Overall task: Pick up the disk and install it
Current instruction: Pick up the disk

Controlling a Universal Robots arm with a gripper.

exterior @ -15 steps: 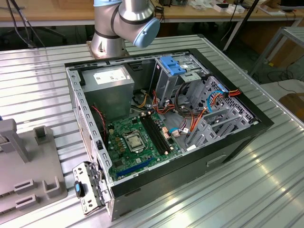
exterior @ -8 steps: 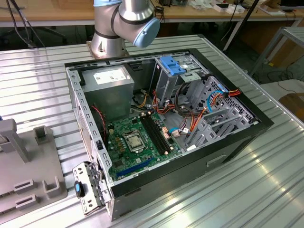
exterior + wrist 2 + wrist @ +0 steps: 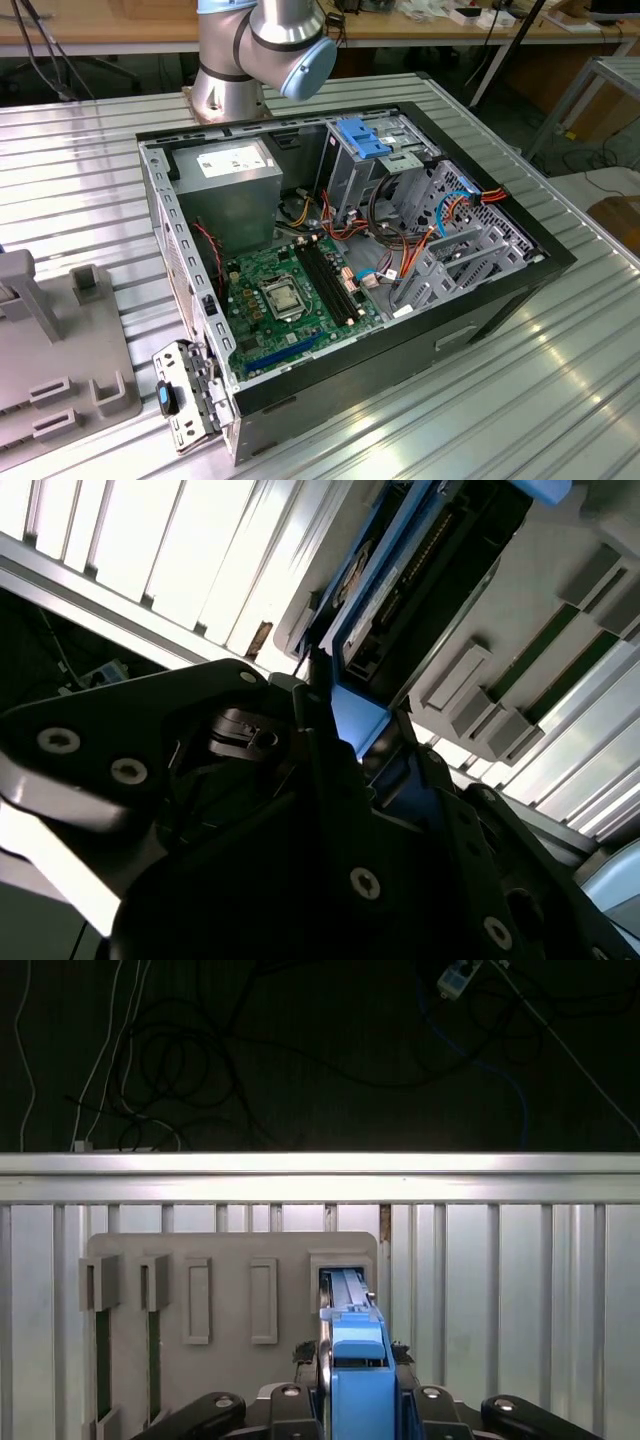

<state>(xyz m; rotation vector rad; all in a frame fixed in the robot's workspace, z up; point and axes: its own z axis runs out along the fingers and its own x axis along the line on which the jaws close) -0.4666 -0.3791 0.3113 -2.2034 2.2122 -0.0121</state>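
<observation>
Fingers (image 3: 314, 715) of the arm's tool, nearest the lens in both wrist views, stand closed against the bright blue carrier end of the disk (image 3: 358, 1370), one on each side of the tab. By appearance this is a grasp, though how firm it is cannot be judged. The disk stands on edge in the end slot of a grey holder rack (image 3: 230, 1260), with its grey metal body reaching down into the slot. The rack rests on the ribbed metal bench (image 3: 500, 1290).

In the exterior view the open computer case (image 3: 480, 300) lies on its side on the bench. Its motherboard (image 3: 290, 295) and drive cage (image 3: 440, 250) are exposed, and the arm's base (image 3: 265, 45) stands behind it. The rack sits at the exterior view's left edge, close beside the case.

Progress — early. The approach is done and the grip looks made, but the disk is not yet lifted clear of its slot. Carrying it to the case and seating it there are both outstanding (no disk is visibly in the drive cage).
</observation>
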